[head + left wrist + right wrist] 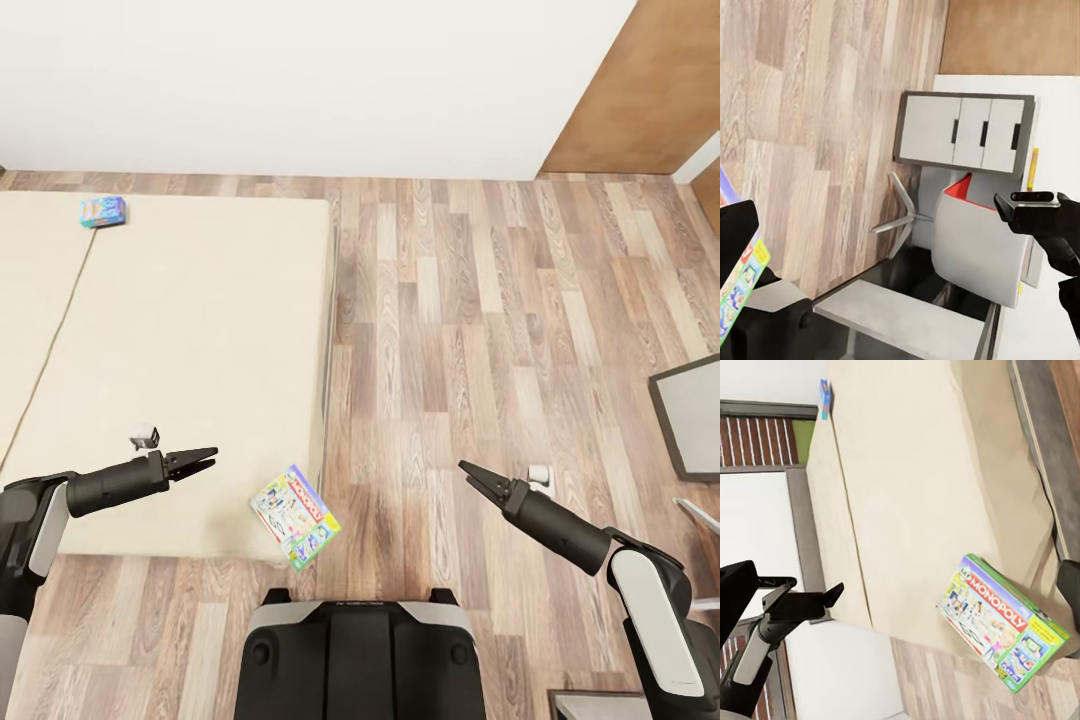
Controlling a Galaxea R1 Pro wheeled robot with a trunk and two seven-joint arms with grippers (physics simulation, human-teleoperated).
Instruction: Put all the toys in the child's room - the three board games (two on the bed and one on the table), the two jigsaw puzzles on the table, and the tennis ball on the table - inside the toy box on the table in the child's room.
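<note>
The green-white Monopoly board game [294, 516] lies on the near right corner of the bed [190, 330], partly over the mattress edge. It also shows in the right wrist view [1003, 621] and as a coloured edge in the left wrist view [739, 289]. A light-blue board game [102, 211] rests at the bed's far side [825, 397]. My left gripper [205, 460] hovers open over the mattress, left of the Monopoly box. My right gripper [470, 472] hangs open over the floor to its right. The table's white drawers [964, 131] face the left wrist camera. The toy box, jigsaw puzzles and tennis ball are out of view.
Wood-plank floor [480, 300] stretches right of the bed. A grey desk corner [690, 415] and chair legs [700, 515] sit at the right edge. A white and red chair [982, 247] stands by the drawers. A brown door [650, 80] is at the far right.
</note>
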